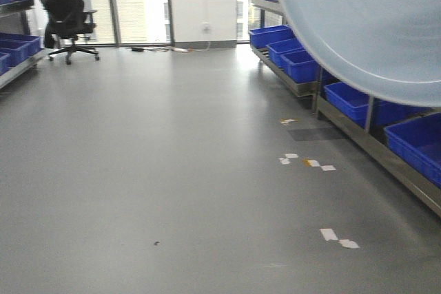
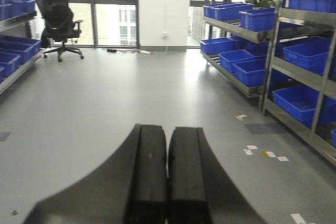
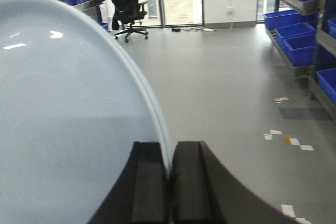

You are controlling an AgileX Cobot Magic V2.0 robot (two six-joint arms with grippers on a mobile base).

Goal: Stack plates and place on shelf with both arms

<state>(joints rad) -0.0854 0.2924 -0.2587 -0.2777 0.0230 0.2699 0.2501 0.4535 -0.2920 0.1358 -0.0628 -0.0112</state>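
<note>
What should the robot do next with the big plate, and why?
Probably carry it toward the shelf on the right. The right gripper is shut on the plate rim, holding it up above the floor, while the left gripper is shut and empty.

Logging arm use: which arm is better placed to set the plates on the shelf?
Right. The right fingers are shut on the rim of the plates; the left fingers are shut on nothing. The shelf also stands on the right side.

The plates (image 3: pixel 68 119) are pale bluish-white, crates (image 2: pixel 304 100) blue, floor (image 1: pixel 172 170) grey, chair (image 1: pixel 65 8) black.
</note>
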